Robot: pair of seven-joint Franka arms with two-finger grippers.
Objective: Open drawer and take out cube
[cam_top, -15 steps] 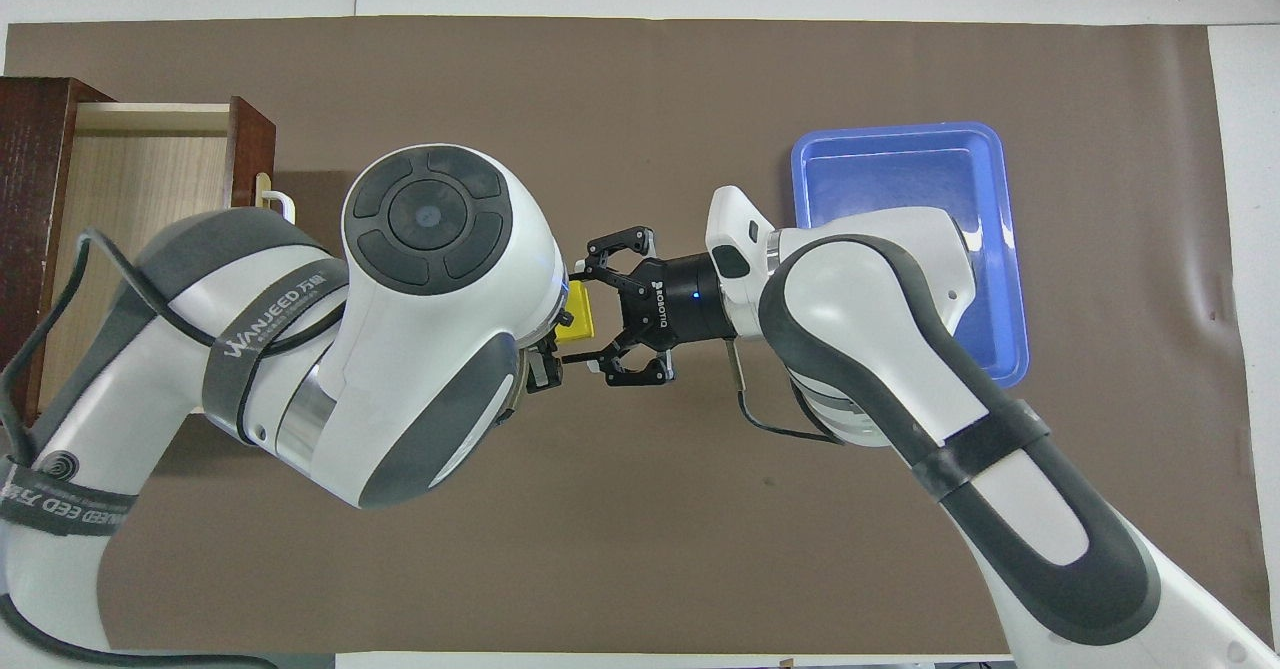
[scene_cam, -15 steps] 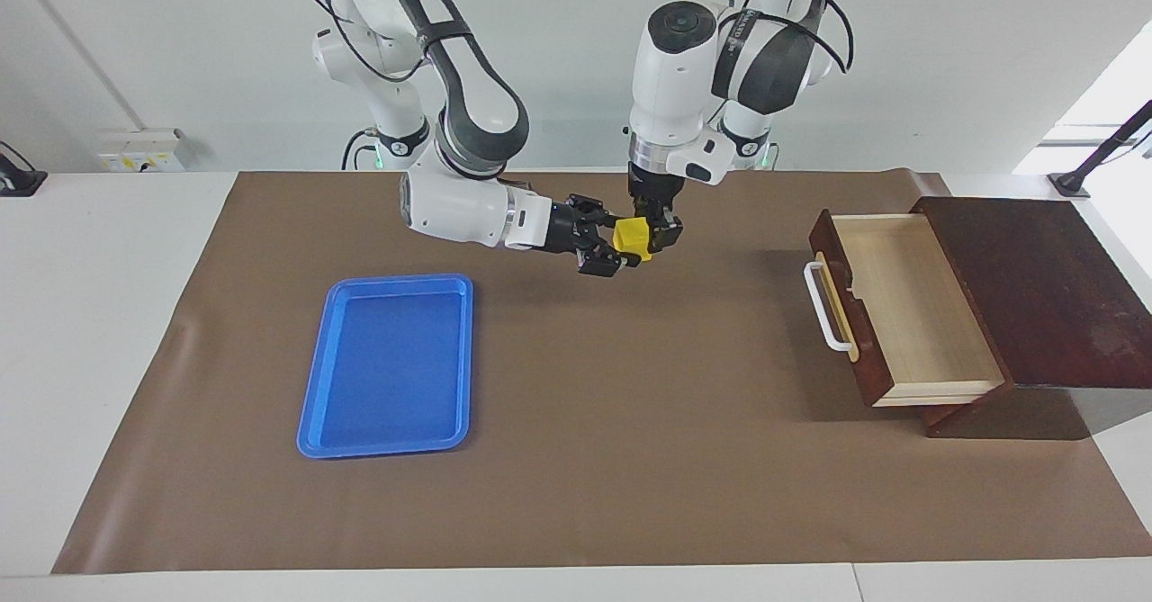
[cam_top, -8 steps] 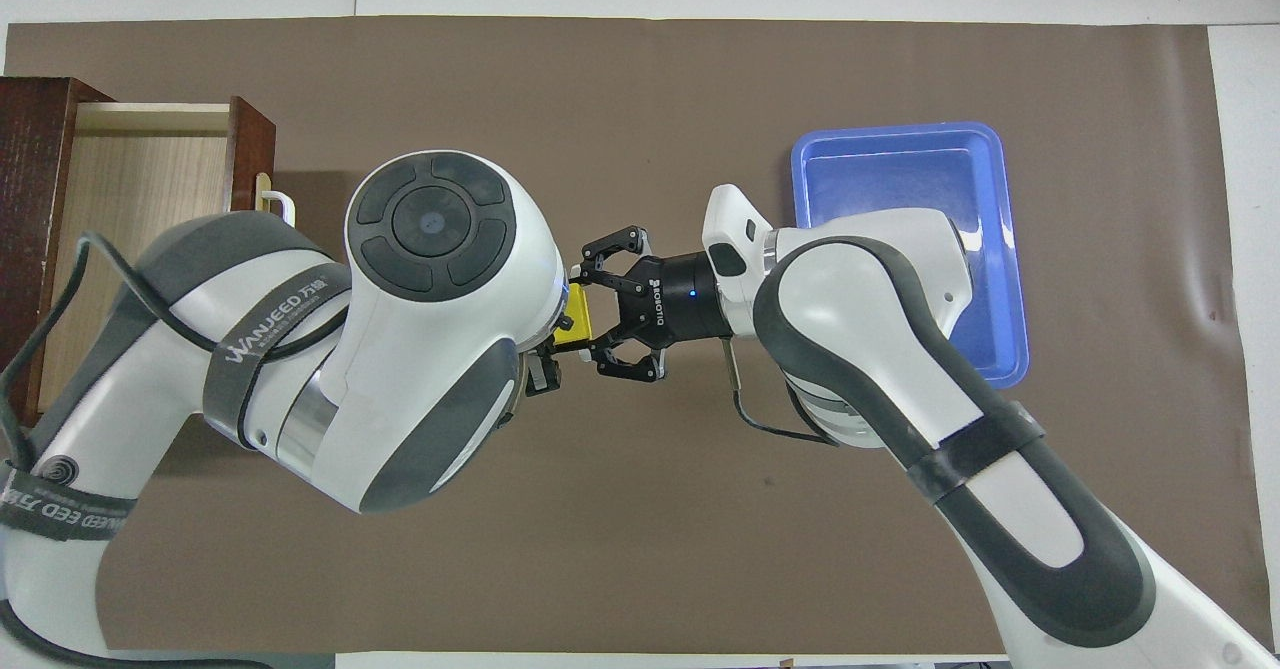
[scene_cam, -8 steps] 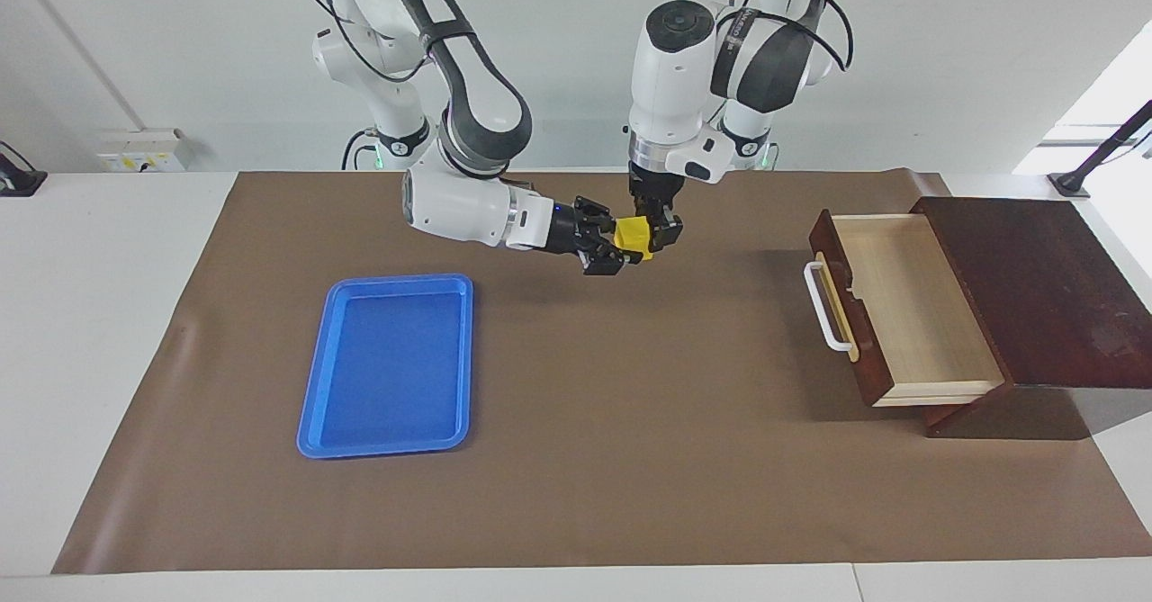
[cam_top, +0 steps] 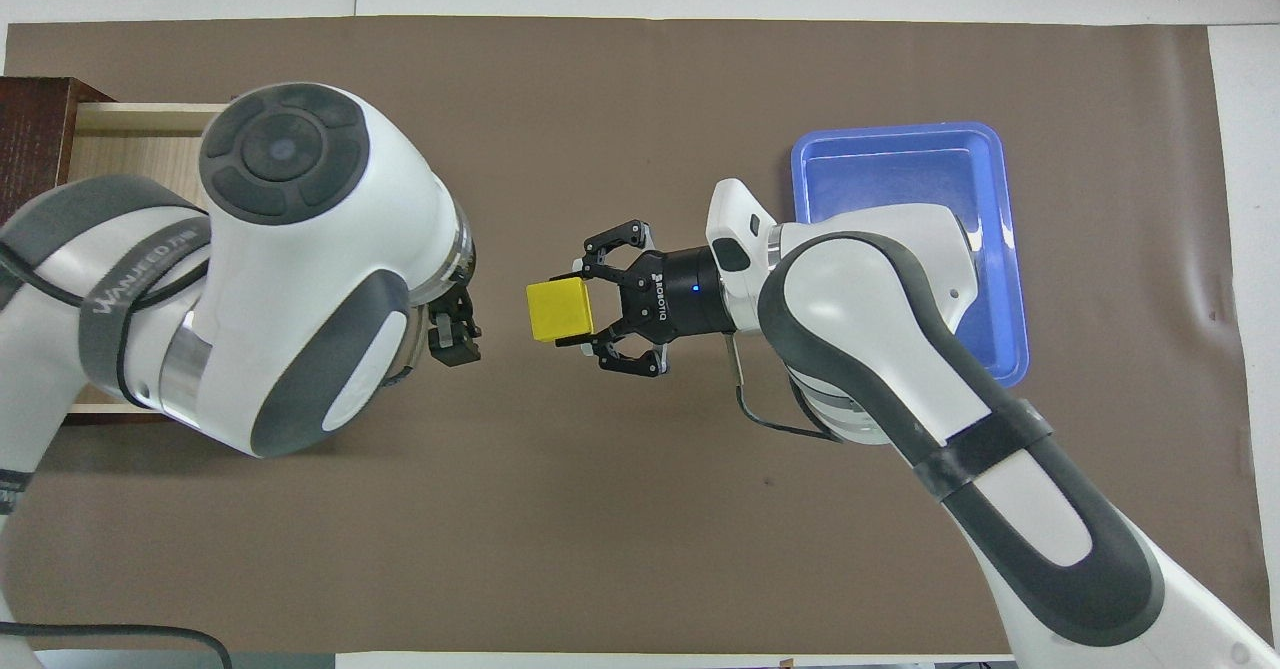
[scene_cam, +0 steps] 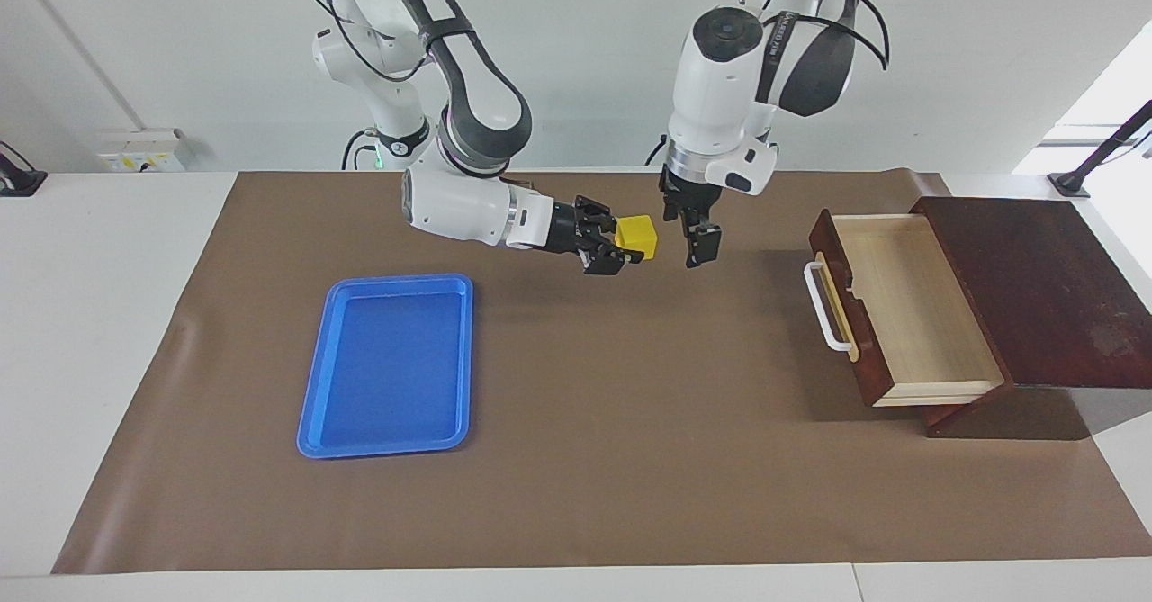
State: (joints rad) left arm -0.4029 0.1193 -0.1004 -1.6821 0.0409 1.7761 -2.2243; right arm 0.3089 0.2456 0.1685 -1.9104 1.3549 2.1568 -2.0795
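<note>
Now that the left hand [scene_cam: 698,240] has let go of the cube [scene_cam: 636,234] and drawn off toward the drawer [scene_cam: 900,305], its fingers spread and empty above the bare mat, the handover is done: the right hand [scene_cam: 625,248] alone carries the yellow cube, clenched on it in the air over the middle of the mat. In the overhead view the cube sits at the centre of the dial, the left hand at nine o'clock from it, the blue tray [cam_top: 1006,249] at about two o'clock. The drawer stands pulled open with its pale interior bare, and the task does not look finished yet; setting the cube in the tray seems the likely next move. A brown mat [scene_cam: 630,458] covers the white desk [scene_cam: 90,314] before a plain pale wall.
</note>
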